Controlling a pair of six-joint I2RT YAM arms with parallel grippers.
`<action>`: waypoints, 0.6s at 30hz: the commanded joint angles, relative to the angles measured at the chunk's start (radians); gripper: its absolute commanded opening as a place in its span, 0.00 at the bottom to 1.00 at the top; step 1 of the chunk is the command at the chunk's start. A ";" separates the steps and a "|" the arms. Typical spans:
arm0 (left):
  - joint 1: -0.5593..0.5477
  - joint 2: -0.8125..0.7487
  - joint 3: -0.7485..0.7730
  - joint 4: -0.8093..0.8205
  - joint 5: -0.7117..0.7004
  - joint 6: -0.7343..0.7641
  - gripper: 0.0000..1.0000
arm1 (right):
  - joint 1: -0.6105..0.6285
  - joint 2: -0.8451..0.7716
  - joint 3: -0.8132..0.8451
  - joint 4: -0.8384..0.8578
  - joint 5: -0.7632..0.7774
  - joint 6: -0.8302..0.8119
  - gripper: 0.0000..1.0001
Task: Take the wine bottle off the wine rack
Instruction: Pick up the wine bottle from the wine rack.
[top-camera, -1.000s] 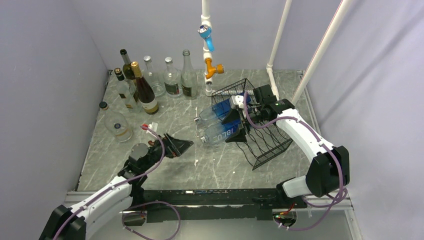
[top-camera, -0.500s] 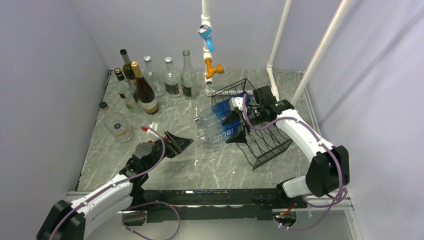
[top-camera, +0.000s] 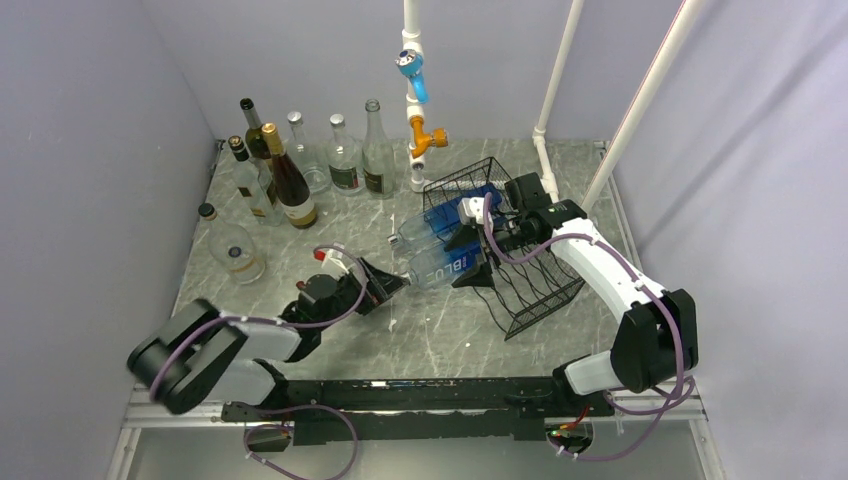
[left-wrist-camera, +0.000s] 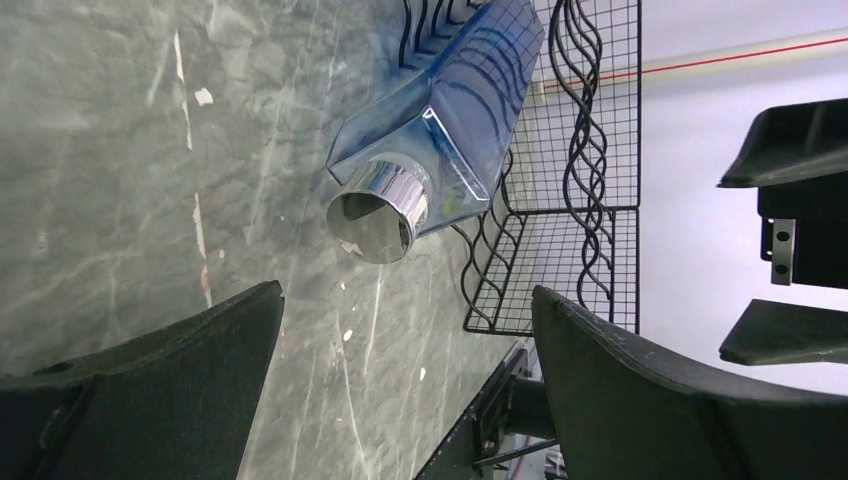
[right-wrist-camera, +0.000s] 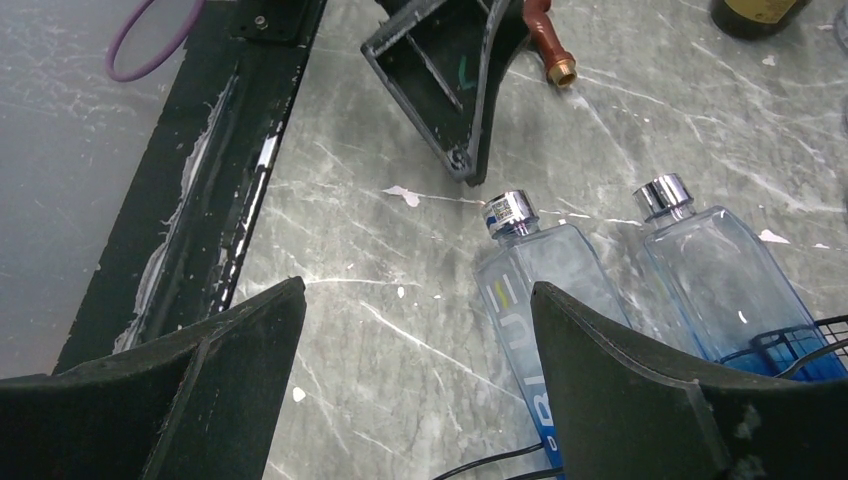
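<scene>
The black wire wine rack (top-camera: 530, 270) stands at the right of the table, also seen in the left wrist view (left-wrist-camera: 590, 190). Two blue glass bottles lie in it, necks pointing left. The nearer wine bottle (top-camera: 445, 265) carries white lettering and a silver cap (left-wrist-camera: 378, 212) (right-wrist-camera: 510, 212). My left gripper (top-camera: 385, 285) (left-wrist-camera: 405, 300) is open, just short of that cap and touching nothing. My right gripper (top-camera: 468, 252) (right-wrist-camera: 418, 290) hovers open over the bottle's body, which runs under one of its fingers (right-wrist-camera: 640, 390). The second bottle (right-wrist-camera: 720, 280) lies beside it.
Several upright bottles (top-camera: 290, 180) stand at the back left, and a round one (top-camera: 238, 255) stands closer. A white pipe frame (top-camera: 415, 100) with blue and orange fittings rises behind the rack. A black rail (top-camera: 400, 395) runs along the near edge.
My left arm has swung right and forward, bringing its open gripper close to the nearer bottle's cap. The right arm and both bottles have stayed put.
</scene>
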 joint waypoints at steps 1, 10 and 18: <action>-0.038 0.189 0.033 0.395 -0.027 -0.146 1.00 | -0.002 -0.004 0.001 -0.011 -0.019 -0.046 0.86; -0.099 0.447 0.071 0.598 -0.121 -0.303 0.99 | -0.004 -0.005 0.003 -0.027 -0.020 -0.064 0.86; -0.132 0.570 0.111 0.611 -0.217 -0.432 1.00 | -0.002 -0.001 0.004 -0.033 -0.021 -0.072 0.86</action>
